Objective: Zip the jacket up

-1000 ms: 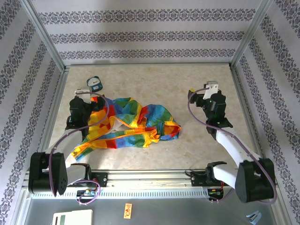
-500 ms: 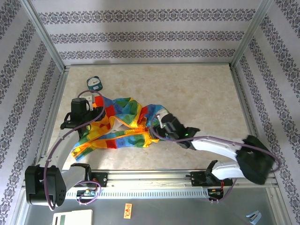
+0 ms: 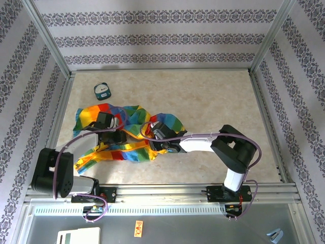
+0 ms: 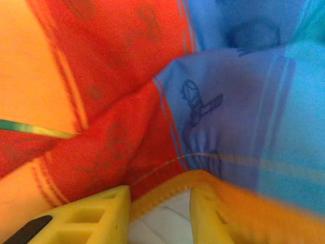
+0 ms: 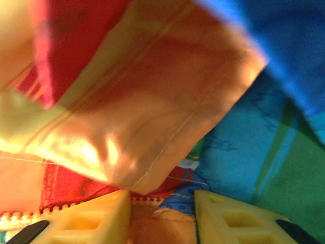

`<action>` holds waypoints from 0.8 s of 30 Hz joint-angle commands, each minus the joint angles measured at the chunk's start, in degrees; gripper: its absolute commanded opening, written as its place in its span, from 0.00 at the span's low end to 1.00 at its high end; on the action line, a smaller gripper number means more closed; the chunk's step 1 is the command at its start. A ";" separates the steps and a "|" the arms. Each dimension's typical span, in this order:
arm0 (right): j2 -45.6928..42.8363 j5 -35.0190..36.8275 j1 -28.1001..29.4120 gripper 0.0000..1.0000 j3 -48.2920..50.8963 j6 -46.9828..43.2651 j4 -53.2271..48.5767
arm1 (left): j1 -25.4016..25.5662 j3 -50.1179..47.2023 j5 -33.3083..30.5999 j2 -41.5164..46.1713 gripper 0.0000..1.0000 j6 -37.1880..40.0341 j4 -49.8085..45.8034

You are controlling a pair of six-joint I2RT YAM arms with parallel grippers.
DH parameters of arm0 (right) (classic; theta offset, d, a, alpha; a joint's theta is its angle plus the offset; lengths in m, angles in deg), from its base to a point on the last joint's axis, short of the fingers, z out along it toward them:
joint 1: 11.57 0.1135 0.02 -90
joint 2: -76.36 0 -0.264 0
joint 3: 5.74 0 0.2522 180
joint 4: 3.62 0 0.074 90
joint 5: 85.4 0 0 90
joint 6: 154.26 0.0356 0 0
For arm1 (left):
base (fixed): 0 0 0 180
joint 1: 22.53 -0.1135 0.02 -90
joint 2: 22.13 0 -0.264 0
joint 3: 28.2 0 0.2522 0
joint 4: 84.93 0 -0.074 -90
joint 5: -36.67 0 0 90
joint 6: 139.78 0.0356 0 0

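The rainbow patchwork jacket (image 3: 129, 118) lies crumpled on the left half of the table, with one corner spread toward the left rail. My left gripper (image 3: 116, 135) is down on its middle. In the left wrist view the yellow fingers (image 4: 96, 216) are still apart at the orange-yellow zipper edge (image 4: 167, 195) and whitish lining, so the left gripper (image 4: 160, 206) is part open, closing on the jacket (image 4: 127, 101). My right gripper (image 3: 155, 142) reaches in from the right onto the jacket's right part. Its fingers (image 5: 96, 218) are still apart at a zipper-toothed edge (image 5: 144, 201) of the jacket (image 5: 152, 91), so the right gripper (image 5: 162, 211) is part open, closing.
A small round teal gadget (image 3: 102, 91) sits at the back left, clear of the cloth. The metal frame rails (image 3: 61, 122) bound the table on both sides. Bare tabletop (image 3: 218, 101) stretches across the right half, crossed by the right arm's bent elbow (image 3: 233, 147).
The right arm swung from the far right across to the jacket and is closing on its right part. The jacket shifted left and its upper-left corner spread out. The left gripper moved right, deeper onto the cloth.
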 commanded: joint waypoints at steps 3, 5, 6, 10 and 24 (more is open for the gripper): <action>3.75 -1.21 -7.71 0.36 -0.98 -1.59 -8.43 | 7.28 -0.80 2.41 -5.90 0.28 -7.12 2.65; 4.24 -2.28 -10.72 0.35 -1.42 -1.79 -9.79 | 11.59 0.38 1.36 -7.31 0.28 -9.22 2.85; 4.34 -2.84 -12.52 0.35 -1.73 -1.83 -10.46 | 13.96 1.17 0.46 -7.96 0.28 -10.41 2.85; 4.90 -3.39 -18.28 0.35 -4.74 -3.56 -14.16 | 21.34 4.59 -1.24 -10.45 0.28 -15.72 5.33; 11.36 -5.33 -27.82 0.38 -29.05 -10.04 -28.37 | 29.91 21.98 -7.43 -13.66 0.42 -12.98 -2.84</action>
